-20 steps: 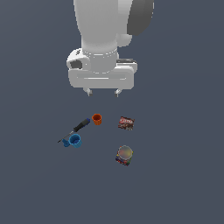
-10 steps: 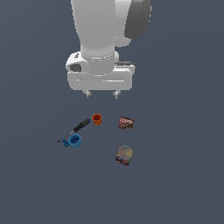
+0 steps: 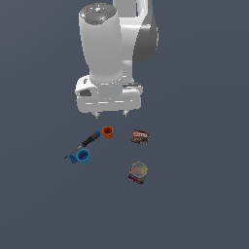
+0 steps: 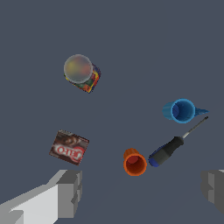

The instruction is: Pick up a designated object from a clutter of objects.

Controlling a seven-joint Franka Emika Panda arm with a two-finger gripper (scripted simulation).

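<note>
Fingers (image 4: 142,194) spread wide, holding nothing, above orange cup (image 3: 107,132) standing on tabletop (image 3: 204,204) just beside screwdriver (image 3: 87,142); centre over the rim, descend straight, avoid nudging that handle.

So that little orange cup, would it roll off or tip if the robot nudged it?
Probably. The orange cup stands upright, mouth up, so a nudge would likely slide or tip it. It is small and hollow, so likely light. The screwdriver beside it might stop a slide that way.
</note>
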